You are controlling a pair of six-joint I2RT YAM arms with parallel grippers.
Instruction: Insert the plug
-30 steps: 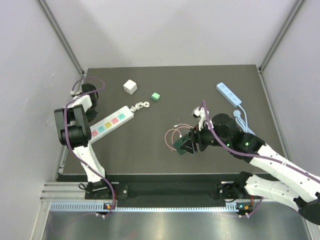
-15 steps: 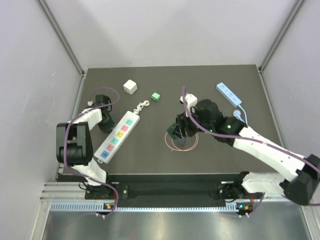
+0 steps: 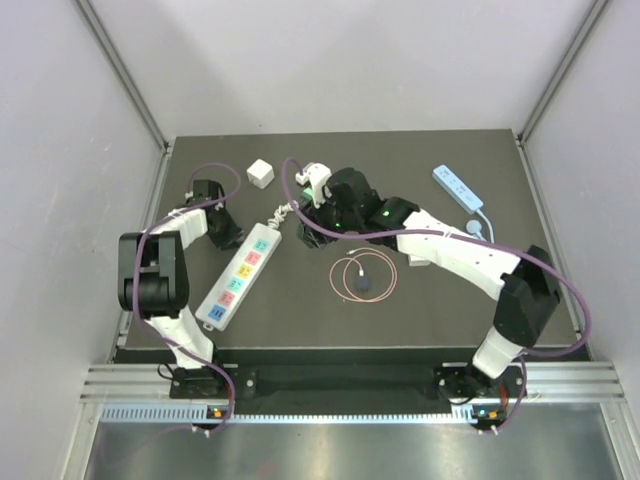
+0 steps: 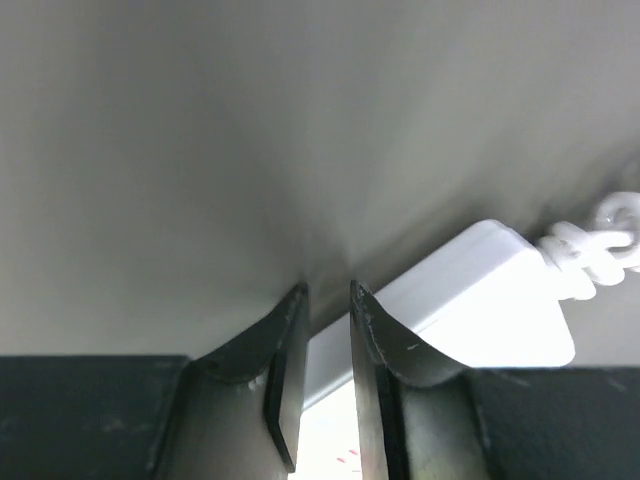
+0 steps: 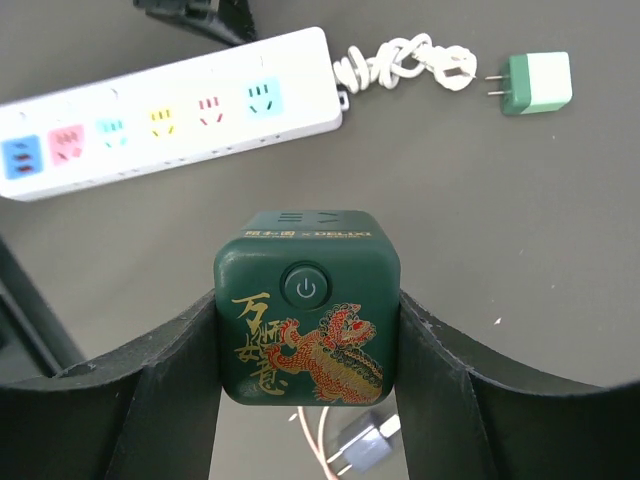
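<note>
The white power strip (image 3: pixel 240 273) with coloured sockets lies slanted at the left; in the right wrist view (image 5: pixel 170 110) it lies just beyond the plug. My right gripper (image 3: pixel 316 226) is shut on a dark green cube plug (image 5: pixel 307 320) with a power button and a gold dragon, and holds it above the table right of the strip's cord end. My left gripper (image 3: pixel 222 228) rests against the strip's upper left side. Its fingers (image 4: pixel 288 345) stand almost together with a thin slit between them and hold nothing. The strip's end (image 4: pixel 490 290) shows behind them.
The strip's coiled white cord (image 5: pixel 400 62) ends near a small green-and-white adapter (image 5: pixel 535 83). A pink cable loop (image 3: pixel 362 278) with a grey plug (image 5: pixel 360 445) lies mid-table. A white cube (image 3: pixel 260 172) sits at the back, and a blue strip (image 3: pixel 458 187) at the right.
My right arm has carried the green cube plug up and left, from the pink cable to the strip's cord end. My left gripper has swung the strip to a steeper slant.
</note>
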